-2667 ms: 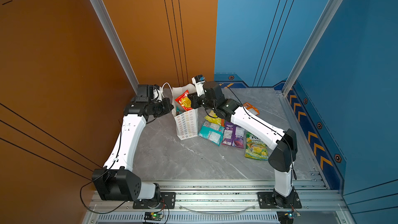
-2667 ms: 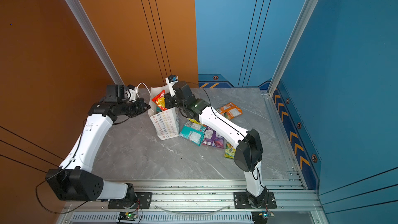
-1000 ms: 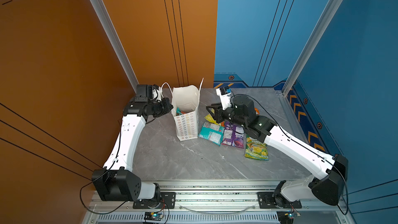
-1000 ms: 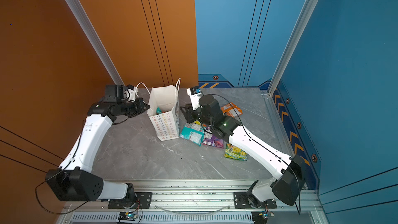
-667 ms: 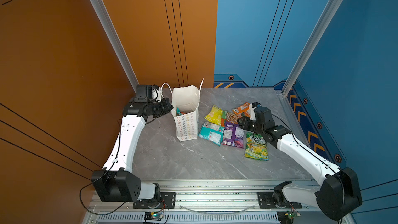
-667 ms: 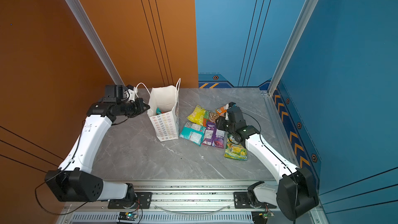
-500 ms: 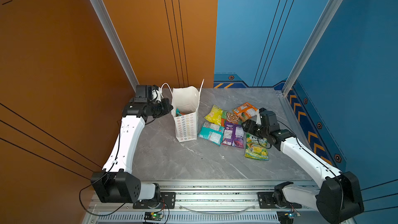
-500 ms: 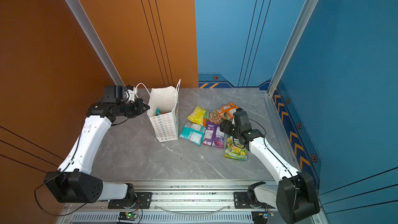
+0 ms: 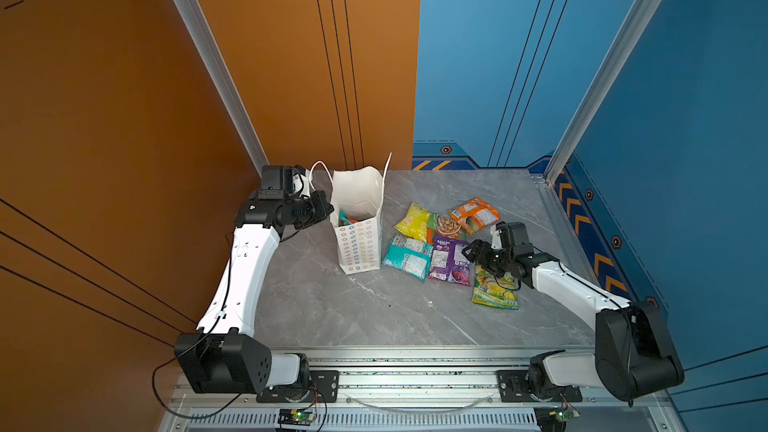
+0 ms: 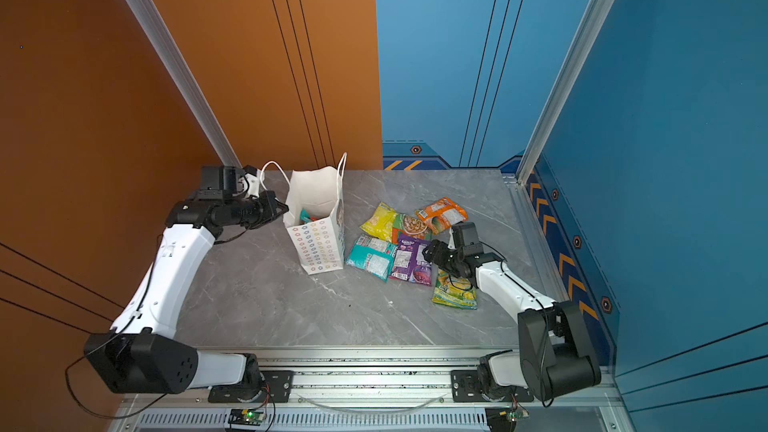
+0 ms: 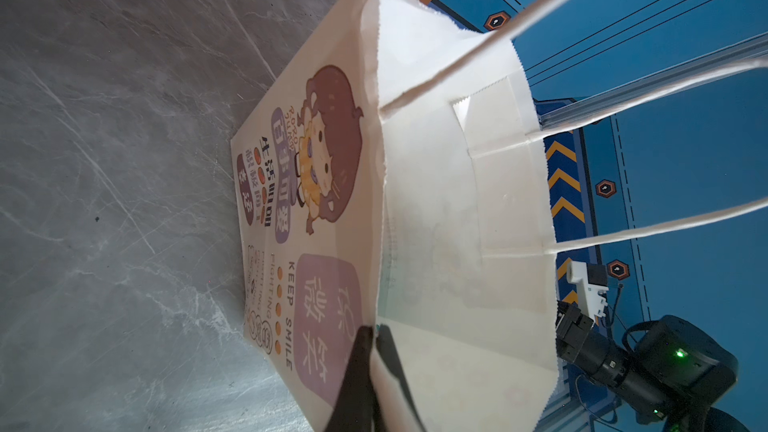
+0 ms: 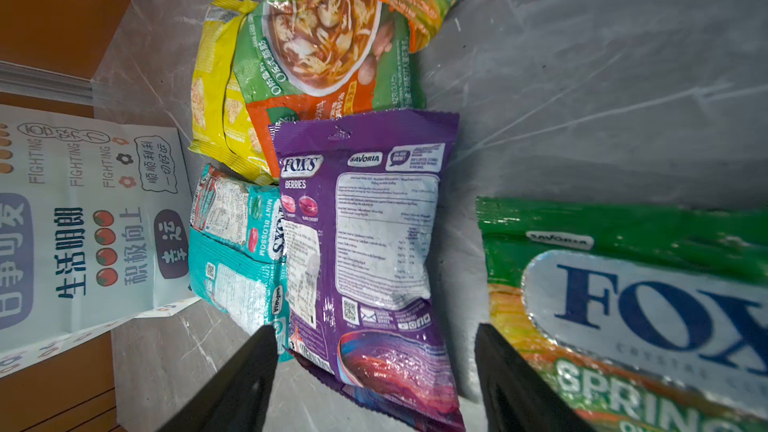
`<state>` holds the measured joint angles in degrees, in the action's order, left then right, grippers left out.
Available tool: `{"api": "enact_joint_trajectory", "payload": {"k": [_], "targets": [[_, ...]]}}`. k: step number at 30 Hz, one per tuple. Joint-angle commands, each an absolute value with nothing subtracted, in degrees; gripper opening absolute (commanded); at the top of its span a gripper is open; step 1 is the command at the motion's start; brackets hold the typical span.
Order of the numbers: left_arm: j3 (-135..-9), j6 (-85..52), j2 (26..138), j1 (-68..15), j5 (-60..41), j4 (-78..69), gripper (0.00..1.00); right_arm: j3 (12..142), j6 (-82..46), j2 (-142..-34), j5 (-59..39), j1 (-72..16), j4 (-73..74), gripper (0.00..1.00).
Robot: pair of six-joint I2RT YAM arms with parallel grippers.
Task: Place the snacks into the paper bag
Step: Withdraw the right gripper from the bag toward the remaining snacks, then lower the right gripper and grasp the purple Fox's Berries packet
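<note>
My right hand (image 12: 374,332) is wide open and empty, just above the purple packet (image 9: 451,259). Six snacks (image 9: 494,292) lie on the table (image 9: 332,305) beside the paper bag (image 9: 359,238), and some show inside it. So I think most of the work is left. My left hand (image 11: 375,330) is closed, pinching the bag's rim.

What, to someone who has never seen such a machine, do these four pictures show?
Two white robot arms stand on a rail at a grey table. Two pictures look down from above; two come from a camera on each wrist. The left hand is shut on the rim of the upright white paper bag, which already holds some snacks. The right hand is open and empty, poised at the purple packet. Beside it lie a teal packet, a yellow packet, an orange packet and a green packet, among others.
</note>
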<state>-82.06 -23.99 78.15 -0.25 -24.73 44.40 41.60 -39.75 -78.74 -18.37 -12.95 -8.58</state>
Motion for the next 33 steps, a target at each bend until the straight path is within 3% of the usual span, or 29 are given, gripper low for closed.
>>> {"api": "enact_joint_trajectory", "payload": {"k": [1, 22, 24, 29, 33], "targets": [[-81.3, -23.5, 76.7, 0.3, -26.7, 44.2, 0.0, 41.1, -41.4, -81.1, -19.9, -12.5, -4.6, 0.77], [-80.2, -22.9, 76.8, 0.6, -27.4, 44.2, 0.0, 43.5, -46.4, -95.3, -22.8, -14.6, 6.3, 0.68], [-80.1, -22.8, 76.7, 0.7, -27.4, 44.2, 0.0, 44.2, -46.7, -95.9, -22.6, -15.3, 6.7, 0.63], [-79.8, -22.7, 76.5, 1.0, -27.6, 44.2, 0.0, 45.2, -47.1, -95.9, -22.3, -15.6, 6.6, 0.35], [-79.7, -22.8, 76.2, 1.2, -27.7, 44.2, 0.0, 46.3, -46.2, -93.6, -21.3, -15.6, 4.4, 0.2]]}}
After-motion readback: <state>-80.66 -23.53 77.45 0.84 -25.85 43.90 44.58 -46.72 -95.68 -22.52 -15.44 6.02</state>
